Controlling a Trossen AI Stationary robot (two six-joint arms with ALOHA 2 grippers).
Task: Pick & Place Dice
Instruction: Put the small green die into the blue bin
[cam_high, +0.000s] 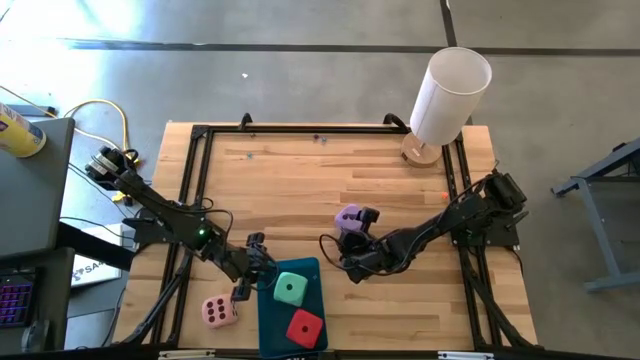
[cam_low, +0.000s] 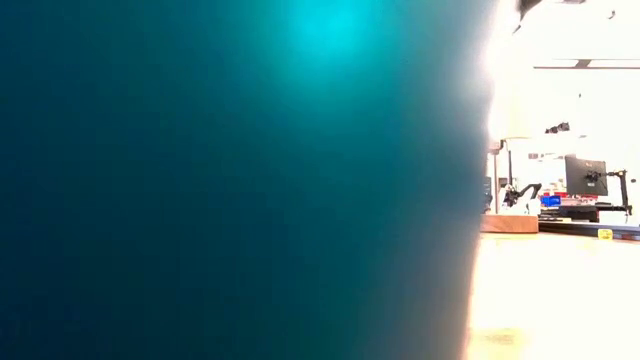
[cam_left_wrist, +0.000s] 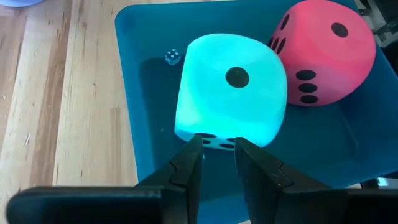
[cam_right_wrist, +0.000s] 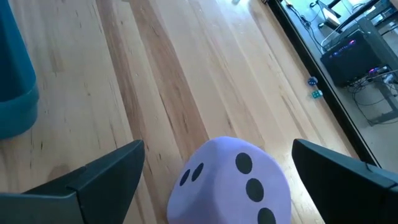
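Tray, flat teal, at near desk edge: carried red die nearest, mint green die just behind it, the two touching in left wrist view.
Pale pink die: on bare desk beside tray, not yet placed.
Left gripper: at green die's side, jaws narrowly parted, grasping nothing; judged just clear of a drop-off.
Lilac die: mid-desk, beyond tray.
Right gripper: poised over lilac die, jaws released wide, straddling without touching.
Step in hand, judged: pick-up of lilac die.
Next move, judged: descent, closure on opposite faces, carry to tray
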